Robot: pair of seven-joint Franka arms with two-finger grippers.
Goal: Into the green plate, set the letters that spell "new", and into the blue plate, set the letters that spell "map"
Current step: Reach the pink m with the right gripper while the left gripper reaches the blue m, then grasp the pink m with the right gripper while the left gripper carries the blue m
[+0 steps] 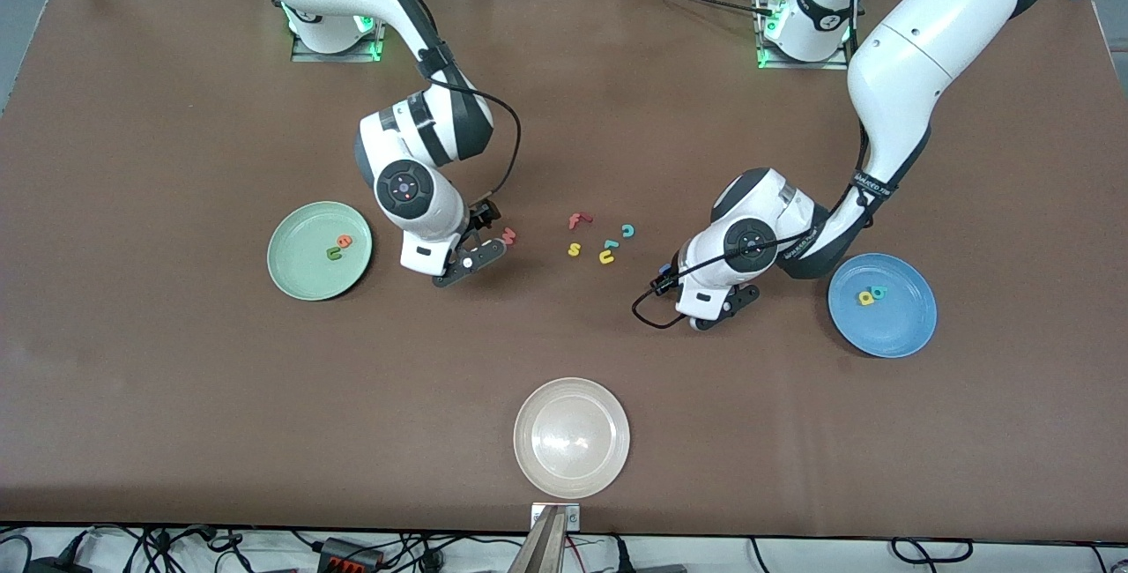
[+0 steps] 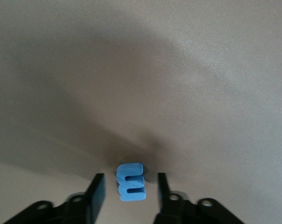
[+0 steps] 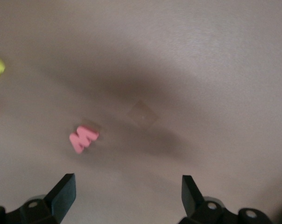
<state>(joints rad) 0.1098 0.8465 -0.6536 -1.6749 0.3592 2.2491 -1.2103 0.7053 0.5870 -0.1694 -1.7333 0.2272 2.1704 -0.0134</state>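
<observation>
In the middle of the front view, the right gripper (image 3: 128,179) hangs low over the table with its fingers spread wide and nothing in them, and the pink w (image 1: 508,238) lies on the table just beside it. The green plate (image 1: 291,278) at the right arm's end already has the green n (image 1: 334,253) and orange e (image 1: 345,241) in it. Lower in the frame, toward the blue plate (image 1: 908,335) with the yellow a (image 1: 866,298) and teal p (image 1: 878,292), the left gripper (image 2: 130,176) sits narrow around the blue m (image 2: 130,182), slim gaps showing on both sides.
</observation>
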